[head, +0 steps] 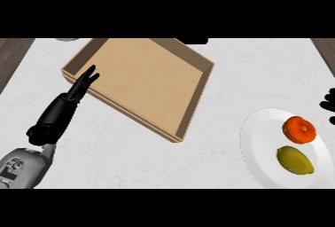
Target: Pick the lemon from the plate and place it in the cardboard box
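- Head view over the kitchen counter (262,66): the lemon (294,160) lies on the near half of a white plate (252,146) at the counter's right edge. An orange-red round fruit (299,130) sits just beyond it, close but apart.
- The cardboard box (141,80), shallow and open-topped, sits askew toward the counter's far left, well apart from the plate, with nothing inside.
- The robot's left hand (62,108) comes in from the lower left corner, fingers straight and parted in a V, tips at the box's left wall. Whether they touch the cardboard cannot be told; the hand holds nothing.
- The right hand (329,106) shows only as a dark sliver at the view's right edge, beside the plate's far side; whether it is spread or closed cannot be told.
- By this showing the task stands at its opening step, the reach for the lemon, with the fruit not yet off the plate.
- The next move looks to call for the right hand, the nearer one, to come over the plate's near half and close round the lemon without knocking its neighbour. A carry leftward across the counter to the box would follow.
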Robot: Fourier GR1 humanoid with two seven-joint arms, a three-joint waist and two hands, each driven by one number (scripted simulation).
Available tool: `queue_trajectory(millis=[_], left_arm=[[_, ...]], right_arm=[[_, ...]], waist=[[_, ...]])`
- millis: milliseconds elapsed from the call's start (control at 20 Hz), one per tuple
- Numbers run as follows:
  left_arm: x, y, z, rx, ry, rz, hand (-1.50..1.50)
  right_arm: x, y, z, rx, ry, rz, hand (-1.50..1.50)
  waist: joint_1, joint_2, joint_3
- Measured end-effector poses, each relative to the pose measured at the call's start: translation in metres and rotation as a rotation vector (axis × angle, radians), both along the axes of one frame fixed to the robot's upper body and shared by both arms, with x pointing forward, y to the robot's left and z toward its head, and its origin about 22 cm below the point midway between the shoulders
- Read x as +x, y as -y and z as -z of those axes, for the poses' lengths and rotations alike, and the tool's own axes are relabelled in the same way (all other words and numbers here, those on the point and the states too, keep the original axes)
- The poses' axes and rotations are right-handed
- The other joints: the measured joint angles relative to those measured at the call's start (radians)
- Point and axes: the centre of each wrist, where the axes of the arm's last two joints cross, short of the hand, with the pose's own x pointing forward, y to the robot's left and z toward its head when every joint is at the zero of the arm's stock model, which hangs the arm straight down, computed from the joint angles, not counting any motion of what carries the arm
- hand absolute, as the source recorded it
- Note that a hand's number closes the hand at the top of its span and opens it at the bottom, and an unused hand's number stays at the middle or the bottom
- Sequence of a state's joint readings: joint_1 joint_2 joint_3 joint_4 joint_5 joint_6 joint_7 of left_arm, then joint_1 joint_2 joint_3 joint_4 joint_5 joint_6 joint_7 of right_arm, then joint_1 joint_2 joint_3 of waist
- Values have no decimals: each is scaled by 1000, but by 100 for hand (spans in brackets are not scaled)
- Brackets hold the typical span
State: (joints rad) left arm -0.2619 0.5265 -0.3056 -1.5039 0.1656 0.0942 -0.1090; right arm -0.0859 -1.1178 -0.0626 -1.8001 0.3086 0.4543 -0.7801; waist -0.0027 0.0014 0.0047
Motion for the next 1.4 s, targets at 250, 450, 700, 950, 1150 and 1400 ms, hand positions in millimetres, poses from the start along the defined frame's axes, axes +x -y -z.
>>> queue_trajectory(millis=[250,450,700,950,1150,1400], left_arm=[[-3,-9,3,2,-6,-11,0],[-2,-9,2,0,-4,-6,0],[-4,-4,0,-6,3,-8,0],[0,-5,-3,-2,-4,-4,0],[-3,-9,-3,1,-6,-7,0],[-2,-7,1,1,-3,3,0]], right_arm=[[-17,6,22,-180,31,-52,-150],[-27,4,39,-272,21,-63,-150],[-38,10,54,-332,-6,-48,-150],[-47,9,72,-368,-10,-33,-150],[-51,8,87,-378,12,-13,-150],[-50,-1,100,-377,28,1,-150]], waist=[[-15,-4,-3],[-10,-4,-4],[-7,-5,-4],[-6,-3,-4],[-3,-3,-4],[-1,-2,-5]])
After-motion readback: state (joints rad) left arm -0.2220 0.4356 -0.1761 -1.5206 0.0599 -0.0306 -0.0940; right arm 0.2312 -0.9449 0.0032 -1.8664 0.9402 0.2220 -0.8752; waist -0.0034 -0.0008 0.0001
